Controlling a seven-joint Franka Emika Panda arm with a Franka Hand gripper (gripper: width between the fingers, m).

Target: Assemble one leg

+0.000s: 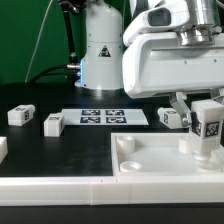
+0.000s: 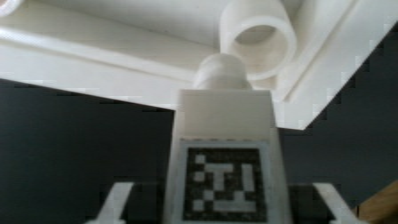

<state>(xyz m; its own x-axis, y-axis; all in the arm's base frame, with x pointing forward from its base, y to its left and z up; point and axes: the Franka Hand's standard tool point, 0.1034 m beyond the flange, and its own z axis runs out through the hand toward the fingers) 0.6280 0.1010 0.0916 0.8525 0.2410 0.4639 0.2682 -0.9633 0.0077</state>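
Note:
My gripper [image 1: 203, 112] is shut on one leg [image 1: 207, 124], a small white block with a black-and-white tag, and holds it upright over the near right corner of the large white panel [image 1: 150, 160]. In the wrist view the leg [image 2: 222, 130] runs out from the gripper [image 2: 222, 208]. Its rounded peg end sits just beside a round corner socket [image 2: 260, 38] of the panel, not inside it. Pale fingers [image 2: 118, 205] show on either side of the leg. Three more legs lie on the table: two at the exterior view's left [image 1: 22, 115] [image 1: 53, 123] and one behind the gripper [image 1: 170, 117].
The marker board [image 1: 100, 117] lies flat at the middle of the black table. A white part [image 1: 3, 150] shows at the exterior view's left edge. The arm's white base [image 1: 100, 50] stands behind the board. The panel's raised rim [image 2: 107, 60] borders the socket.

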